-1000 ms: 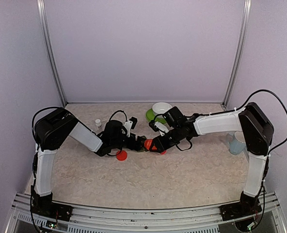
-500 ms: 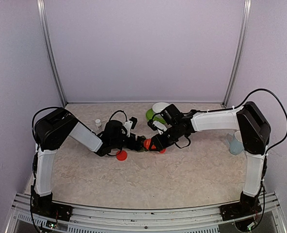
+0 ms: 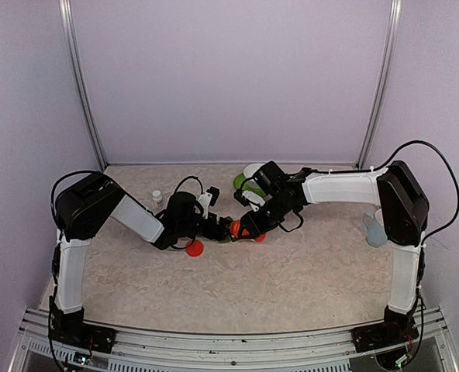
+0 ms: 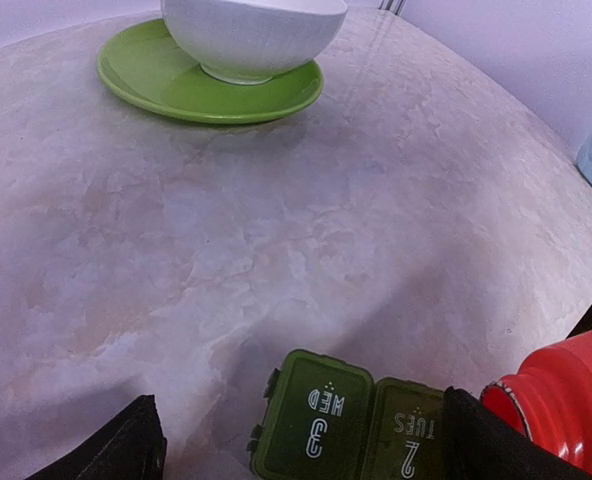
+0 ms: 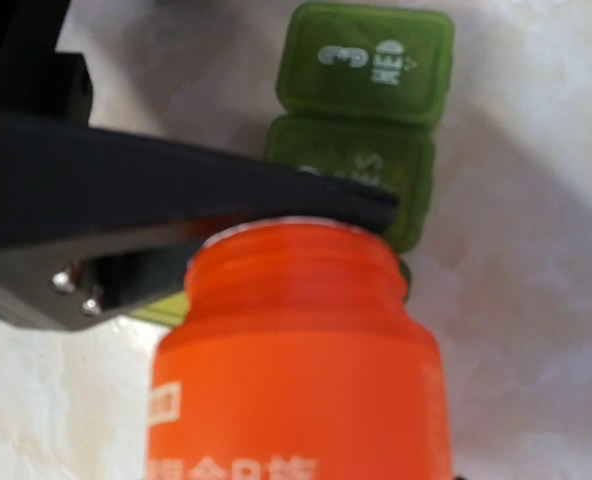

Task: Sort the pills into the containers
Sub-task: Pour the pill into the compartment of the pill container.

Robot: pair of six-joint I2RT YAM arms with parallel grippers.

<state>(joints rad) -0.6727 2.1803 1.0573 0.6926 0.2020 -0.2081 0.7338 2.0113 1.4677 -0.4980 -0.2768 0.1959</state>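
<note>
The containers [image 4: 326, 420] are a dark green strip on the table; two shut lids read "3 WED" and "2 TUES" [image 5: 366, 70]. My left gripper [image 4: 301, 445] stands open around the strip, one finger [image 4: 496, 440] over the TUES lid, the other finger well apart from the strip. My right gripper [image 3: 246, 226] is shut on the red bottle [image 5: 296, 360]. The bottle is uncapped and tipped, its mouth close above the strip and against my left finger [image 5: 156, 190]. No pills show; the bottle's inside is hidden.
The red cap [image 3: 194, 248] lies on the table near my left wrist. A tiny white bottle [image 3: 157, 197] stands behind it. A white bowl [image 4: 251, 35] sits on a green plate [image 4: 176, 85] further back. A light blue mug [image 3: 377, 229] stands at the right.
My right arm has drawn slightly left and back, and the red bottle has edged closer to my left gripper. The left arm has not moved.
</note>
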